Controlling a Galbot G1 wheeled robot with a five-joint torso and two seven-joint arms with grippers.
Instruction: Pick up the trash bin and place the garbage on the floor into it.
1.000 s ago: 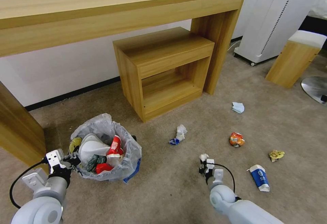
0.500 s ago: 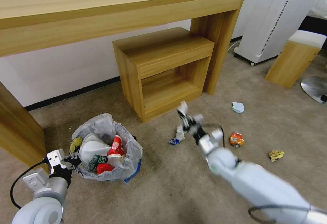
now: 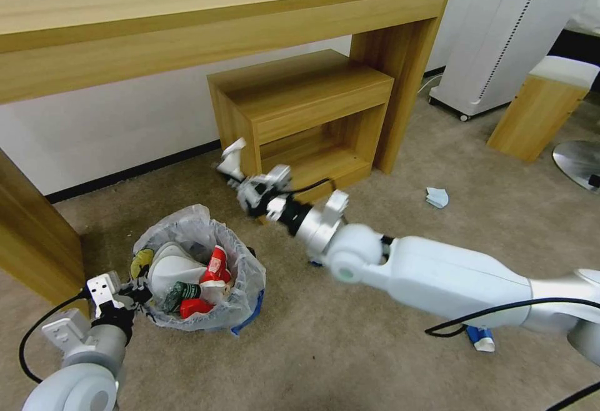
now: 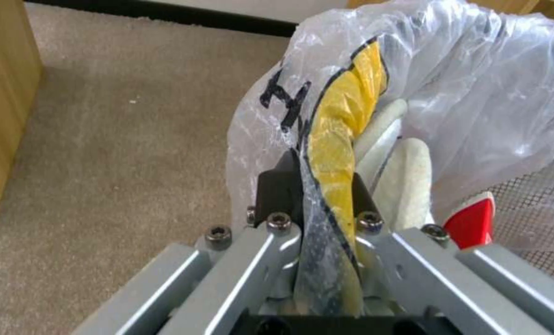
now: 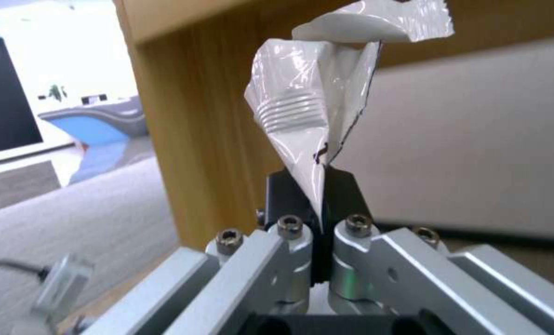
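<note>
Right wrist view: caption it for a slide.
Right tool shut on a crumpled white wrapper, held up before a wooden cabinet.

Translucent whitish trash bin, beige floor

Even, bright indoor light, soft shadows under the table and beside the trash bin. Head view bows straight lines toward its edges. The right tool is motion-blurred there. Left wrist view: glare on the bin's plastic liner. Right wrist view: background soft, overexposed at one side.
</note>
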